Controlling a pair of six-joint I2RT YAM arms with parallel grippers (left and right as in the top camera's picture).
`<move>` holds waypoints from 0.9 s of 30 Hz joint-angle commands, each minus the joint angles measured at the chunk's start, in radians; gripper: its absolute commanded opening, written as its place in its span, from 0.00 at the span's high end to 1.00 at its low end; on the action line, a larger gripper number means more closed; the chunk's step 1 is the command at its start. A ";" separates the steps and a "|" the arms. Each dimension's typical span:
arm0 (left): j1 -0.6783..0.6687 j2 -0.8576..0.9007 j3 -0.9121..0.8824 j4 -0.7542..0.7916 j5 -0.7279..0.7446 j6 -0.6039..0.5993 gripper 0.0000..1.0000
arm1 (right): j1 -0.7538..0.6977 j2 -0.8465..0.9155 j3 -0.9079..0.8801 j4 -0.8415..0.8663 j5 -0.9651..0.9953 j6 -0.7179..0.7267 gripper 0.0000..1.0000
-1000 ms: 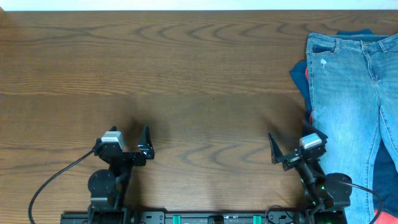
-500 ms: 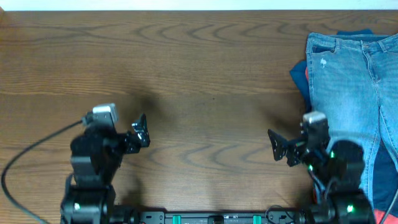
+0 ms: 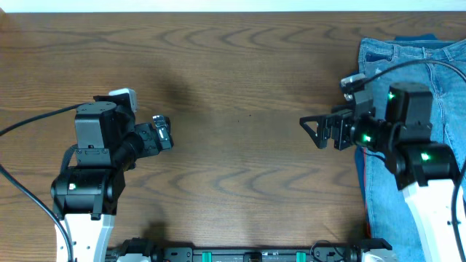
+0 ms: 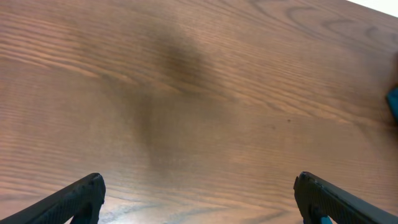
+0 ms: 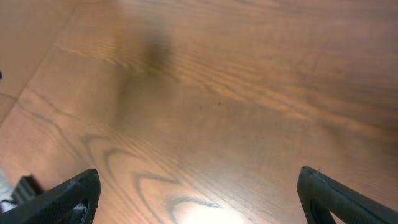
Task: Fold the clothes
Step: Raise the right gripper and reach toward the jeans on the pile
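The light-blue jeans (image 3: 397, 196) lie at the right edge of the table, waistband at the back, legs running toward the front. My right gripper (image 3: 314, 132) is open and empty, raised over bare wood just left of the jeans, with its arm over them. My left gripper (image 3: 162, 133) is open and empty over the left half of the table, far from the jeans. Both wrist views show only bare wood between wide-spread fingertips, the left (image 4: 199, 199) and the right (image 5: 199, 196).
Dark navy cloth (image 3: 415, 38) and a strip of red-orange cloth (image 3: 359, 87) stick out from under the jeans at the back right. A teal-blue edge shows at the far right of the left wrist view (image 4: 393, 102). The wooden table (image 3: 240, 80) spans the view.
Both arms have risen from their low rest at the front edge and reached toward the middle of the table. The right arm now hangs over the jeans. Both grippers stay open.
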 commanded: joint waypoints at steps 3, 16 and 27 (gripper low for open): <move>0.005 0.007 0.023 -0.002 0.028 -0.020 0.02 | -0.005 0.109 0.086 -0.057 0.151 0.121 0.01; 0.005 0.126 0.042 -0.117 0.032 -0.020 0.02 | -0.063 0.616 0.495 -0.125 0.647 0.205 0.01; 0.005 0.129 0.041 -0.144 0.032 -0.020 0.02 | -0.190 0.887 0.509 -0.047 0.694 0.291 0.19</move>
